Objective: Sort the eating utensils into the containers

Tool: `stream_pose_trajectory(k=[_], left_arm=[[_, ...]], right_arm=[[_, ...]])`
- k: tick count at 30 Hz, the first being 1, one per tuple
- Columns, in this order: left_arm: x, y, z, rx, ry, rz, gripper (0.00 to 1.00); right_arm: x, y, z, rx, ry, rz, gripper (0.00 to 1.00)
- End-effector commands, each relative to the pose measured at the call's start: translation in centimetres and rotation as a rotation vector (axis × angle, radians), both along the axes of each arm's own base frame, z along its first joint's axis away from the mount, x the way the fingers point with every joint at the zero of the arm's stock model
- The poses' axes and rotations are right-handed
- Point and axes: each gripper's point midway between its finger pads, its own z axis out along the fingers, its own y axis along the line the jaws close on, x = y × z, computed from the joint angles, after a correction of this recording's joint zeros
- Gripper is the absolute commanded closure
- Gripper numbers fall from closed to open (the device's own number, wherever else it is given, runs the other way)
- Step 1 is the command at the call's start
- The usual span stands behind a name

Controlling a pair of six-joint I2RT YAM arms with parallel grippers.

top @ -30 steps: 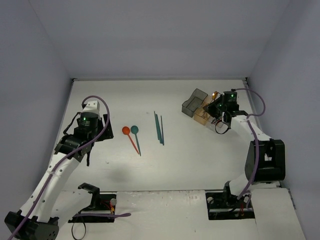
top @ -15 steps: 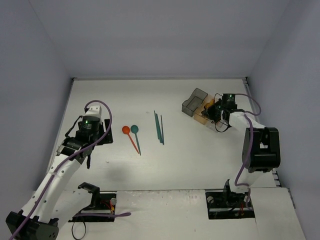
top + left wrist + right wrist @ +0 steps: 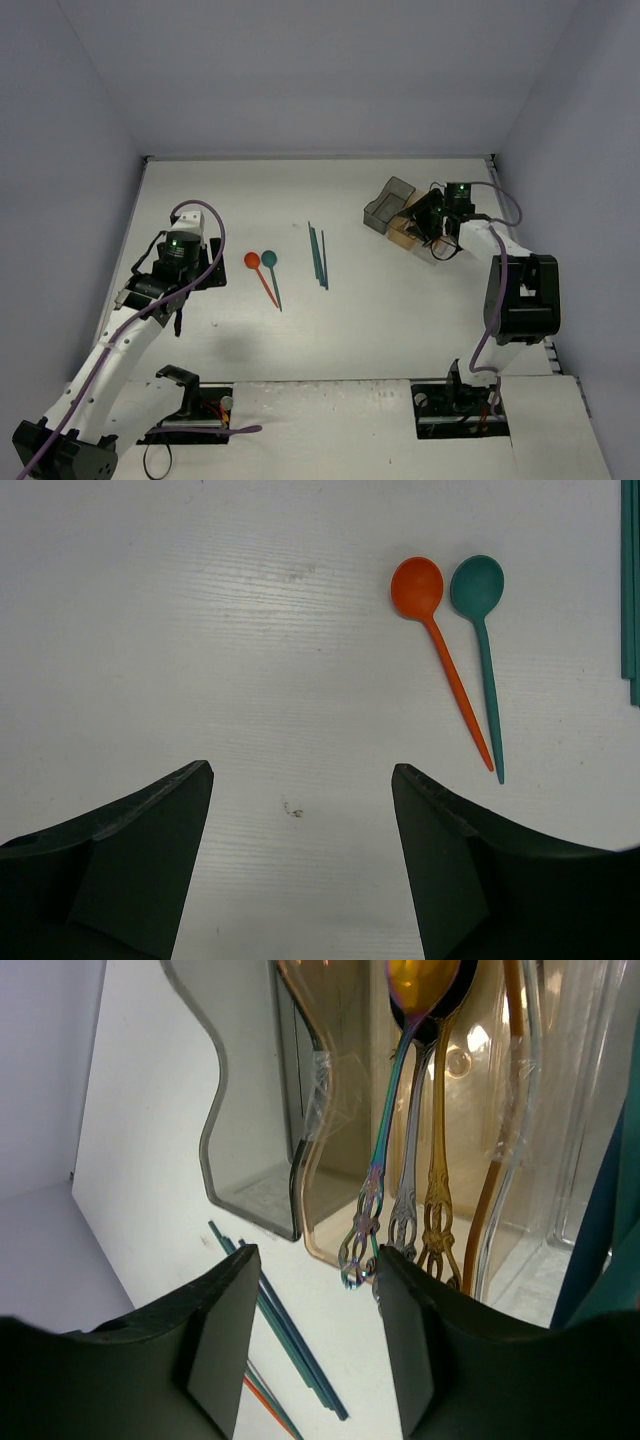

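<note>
1. Nearest the bases, the left claw (image 3: 300, 780) is held well above the white table (image 3: 380, 320). Its dark fingers are spread wide and nothing is gripped between them.
2. Just beyond those fingers, an orange plastic spoon (image 3: 417, 587) and a teal plastic spoon (image 3: 477, 585) are seen lying flat, bowls side by side and handle tips nearly meeting. Neither is sorted yet. A pick here is judged the likely next job for this arm. A low, square pinch on one finger-thin handle is called for, so that its close neighbour is not dragged along.
3. Further toward the middle, a few slim teal utensils (image 3: 318, 255) are laid close together in parallel. They look like chopsticks.
4. At the far right, the right claw (image 3: 312, 1270) is poised over the bins with its jaws parted and nothing clamped. A rainbow-sheened metal spoon (image 3: 390, 1110) is seen just past the fingertips, beside a silver spoon (image 3: 410, 1160) and a gold spoon (image 3: 440, 1160). Its handle end sits close to one finger, and whether they touch cannot be told. The step in hand is judged to be the release of this spoon.
5. The spoons are held by an orange-tan translucent bin (image 3: 335, 1180). It is flanked closely by a smoky grey translucent bin (image 3: 250, 1110) and a clear bin (image 3: 570, 1110). A straight lift clear of the rims is called for before the arm is swung away.
</note>
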Motion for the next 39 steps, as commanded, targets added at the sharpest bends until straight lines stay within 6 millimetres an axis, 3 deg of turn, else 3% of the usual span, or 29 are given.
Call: stream_pose_trajectory(k=[1,7,9,12,17,20,26,33,39], left_arm=[[1.1,0.2,1.2,0.001,-0.058,0.011,0.30],[1.2,0.2,1.2,0.001,-0.060,0.010,0.30],[1.2,0.2,1.3,0.002,-0.063,0.013,0.30],[1.2,0.4,1.5,0.005,-0.069,0.019,0.30],[1.0,0.9,2.0,0.003,-0.093,0.042,0.30],[0.8,1.5,2.4,0.007,-0.115,0.069,0.30],[-0.3,2.8,4.6,0.000,-0.220,0.127,0.30],[-2.0,4.5,6.3,0.021,-0.294,0.177,0.22],[-2.1,4.9,6.0,0.021,-0.296,0.210,0.14]], right_arm=[[0.4,0.8,7.4,-0.011,-0.170,0.057,0.48],[-1.0,3.1,11.5,-0.086,-0.260,0.153,0.46],[-1.7,5.2,12.1,-0.131,-0.278,0.234,0.45],[-2.8,10.0,12.2,-0.250,-0.333,0.407,0.45],[-5.3,17.3,9.1,-0.497,-0.358,0.621,0.47],[-5.8,20.1,6.6,-0.620,-0.347,0.674,0.48],[-7.9,26.9,3.6,-0.747,-0.377,0.811,0.48],[-8.9,32.7,0.5,-0.778,-0.394,0.909,0.49],[-8.9,34.9,-3.0,-0.793,-0.359,0.940,0.50]])
